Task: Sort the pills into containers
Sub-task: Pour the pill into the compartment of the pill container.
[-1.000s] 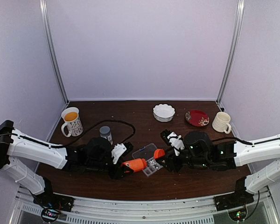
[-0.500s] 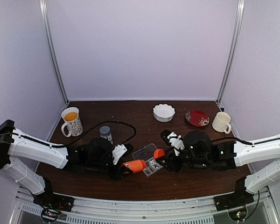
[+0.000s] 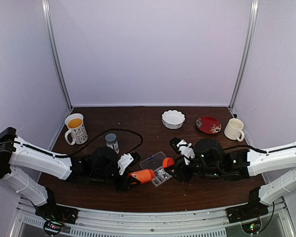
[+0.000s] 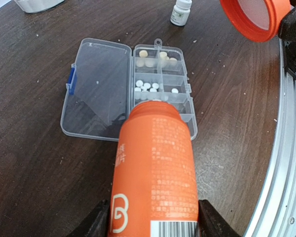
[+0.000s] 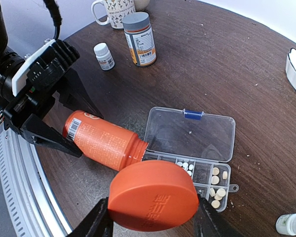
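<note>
The clear organizer box (image 4: 163, 81) lies open on the table, its lid (image 4: 96, 91) flat beside it; it also shows in the top view (image 3: 158, 173) and the right wrist view (image 5: 192, 133). White pills (image 4: 147, 87) and tan pills (image 4: 147, 61) sit in its compartments, also seen in the right wrist view (image 5: 216, 178). My left gripper (image 4: 153, 224) is shut on the orange bottle (image 4: 155, 168), tipped with its open mouth over the box's near compartments. My right gripper (image 5: 153, 219) is shut on the orange cap (image 5: 153, 195), held just above the box.
A grey-capped bottle (image 5: 139, 38), a small white bottle (image 5: 104, 56) and another small white bottle (image 5: 291, 224) stand nearby. A patterned mug (image 3: 75, 128), white scalloped bowl (image 3: 173, 119), red plate (image 3: 208, 125) and cream mug (image 3: 234, 129) line the back. A black cable (image 3: 123, 131) loops across the table.
The left gripper and orange bottle have shifted very slightly; the right arm holds still with the cap.
</note>
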